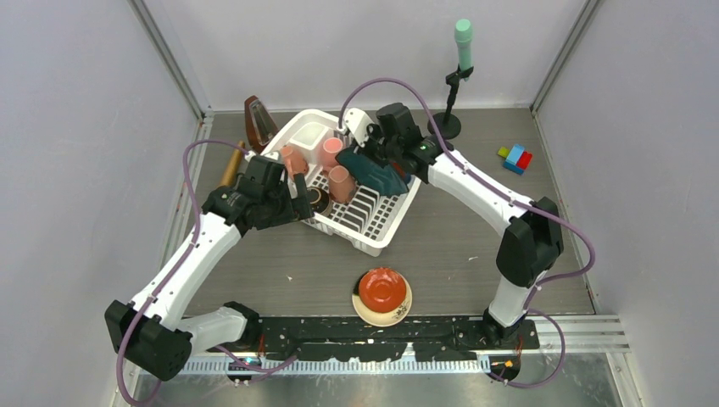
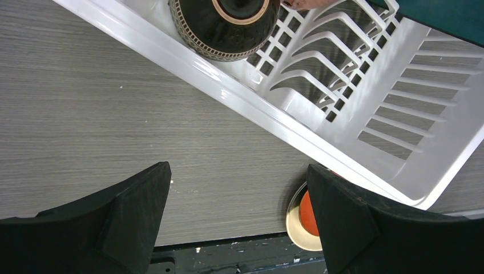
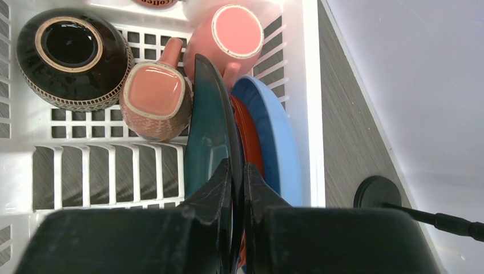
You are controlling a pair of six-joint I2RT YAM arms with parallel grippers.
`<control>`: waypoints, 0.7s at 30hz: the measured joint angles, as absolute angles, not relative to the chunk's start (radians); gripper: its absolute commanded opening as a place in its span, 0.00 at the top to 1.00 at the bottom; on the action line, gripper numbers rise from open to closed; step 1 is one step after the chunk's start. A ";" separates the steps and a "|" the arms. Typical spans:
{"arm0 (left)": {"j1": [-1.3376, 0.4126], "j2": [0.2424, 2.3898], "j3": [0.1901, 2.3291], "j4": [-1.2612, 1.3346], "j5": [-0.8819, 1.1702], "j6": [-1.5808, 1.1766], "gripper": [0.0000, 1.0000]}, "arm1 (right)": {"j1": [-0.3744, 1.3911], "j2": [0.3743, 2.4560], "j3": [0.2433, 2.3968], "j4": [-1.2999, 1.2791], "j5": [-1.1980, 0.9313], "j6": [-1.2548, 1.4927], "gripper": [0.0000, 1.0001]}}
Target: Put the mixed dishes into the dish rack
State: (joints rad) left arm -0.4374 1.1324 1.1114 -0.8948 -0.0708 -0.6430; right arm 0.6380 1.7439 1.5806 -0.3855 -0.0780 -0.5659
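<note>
Right gripper clamps dark teal plate; left gripper gapes wide, empty.

Bowl, mugs, upright plates in dish rack, saucers stacked on table before it

The top edge crops the bowl; a finger covers most of the saucers. A red dish sits largely hidden between teal plate and blue plate.
</note>
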 measured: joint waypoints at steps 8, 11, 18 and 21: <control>-0.437 1.132 1.111 -0.895 -0.071 -0.635 0.08 | 0.657 1.813 1.694 -0.544 -0.005 -0.578 0.44; -0.437 1.132 1.111 -0.895 -0.071 -0.631 0.08 | 0.653 1.834 1.723 -0.653 0.037 -0.582 0.24; -0.437 1.132 1.111 -0.895 -0.070 -0.624 0.08 | 0.660 1.863 1.759 -0.773 0.058 -0.553 0.01; -0.437 1.132 1.111 -0.894 -0.070 -0.624 0.08 | 0.661 1.860 1.764 -0.773 0.059 -0.535 0.00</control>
